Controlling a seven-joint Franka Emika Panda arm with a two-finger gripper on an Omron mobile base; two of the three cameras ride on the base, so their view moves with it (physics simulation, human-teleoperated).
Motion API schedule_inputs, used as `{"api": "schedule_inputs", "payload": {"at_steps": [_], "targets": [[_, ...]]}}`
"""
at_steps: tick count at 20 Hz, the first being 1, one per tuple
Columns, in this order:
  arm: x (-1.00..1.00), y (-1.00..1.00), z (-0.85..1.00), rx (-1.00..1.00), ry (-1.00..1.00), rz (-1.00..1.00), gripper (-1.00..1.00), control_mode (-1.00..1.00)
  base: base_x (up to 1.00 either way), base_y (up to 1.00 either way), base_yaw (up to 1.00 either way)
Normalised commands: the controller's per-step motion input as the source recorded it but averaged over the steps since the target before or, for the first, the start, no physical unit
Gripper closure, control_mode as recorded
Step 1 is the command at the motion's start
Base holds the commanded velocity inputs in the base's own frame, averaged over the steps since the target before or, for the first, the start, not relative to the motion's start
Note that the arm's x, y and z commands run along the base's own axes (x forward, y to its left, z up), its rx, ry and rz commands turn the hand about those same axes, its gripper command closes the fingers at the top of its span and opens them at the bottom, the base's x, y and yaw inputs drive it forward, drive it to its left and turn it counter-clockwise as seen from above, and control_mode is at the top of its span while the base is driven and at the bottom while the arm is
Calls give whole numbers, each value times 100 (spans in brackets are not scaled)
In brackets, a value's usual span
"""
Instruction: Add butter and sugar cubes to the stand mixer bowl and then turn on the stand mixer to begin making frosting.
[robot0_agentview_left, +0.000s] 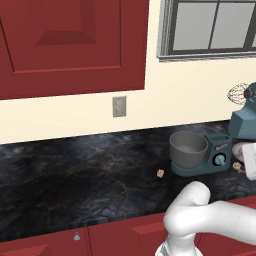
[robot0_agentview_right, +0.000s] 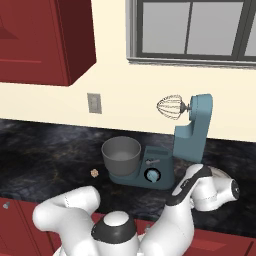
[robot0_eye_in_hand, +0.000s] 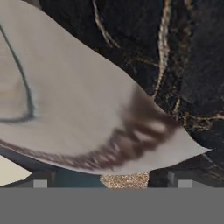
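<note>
ok, arm is swung out to 3 o'clock of the stand mixer (robot0_agentview_right: 192, 132), hand low over the grey plate (robot0_eye_in_hand: 87, 109). the end effector (robot0_eye_in_hand: 112, 183) is released, its tips spread wide at the bottom of the hand view. right between them sits one of the sugar cubes (robot0_eye_in_hand: 124, 179), tan and grainy, just off the plate's rim. nothing is grasped.

the other sugar cube (robot0_agentview_left: 160, 173) lies alone on the dark surface (robot0_agentview_left: 75, 175), at 7 o'clock of the stand mixer bowl (robot0_agentview_left: 188, 147). the bowl sits on the mixer base with the head tilted up and the whisk (robot0_agentview_right: 170, 107) clear of it, so the drop path from above is open. i see nothing in the bowl so far. a pale sliver (robot0_eye_in_hand: 11, 173) at 8 o'clock in the hand view might be the butter; too little shows to tell.

my read: the step is picking this near cube. to do it well i'd keep the cube centred between the tips, come straight down without clipping the plate rim, and close gently, since a lump this small can squirt out sideways. then lift clear before swinging toward 9 o'clock, over the bowl.
</note>
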Motion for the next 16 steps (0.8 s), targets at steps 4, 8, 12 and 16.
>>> {"api": "schedule_inputs", "payload": {"at_steps": [4,8,12,16], "targets": [[18,0,-21,0,1,0,-100,-100,0,0,0],[12,0,-25,0,2,0,-100,-100,0,0,0],[0,0,-25,0,0,0,-100,-100,0,0,0],[0,0,-26,0,3,0,-100,-100,0,0,0]]}}
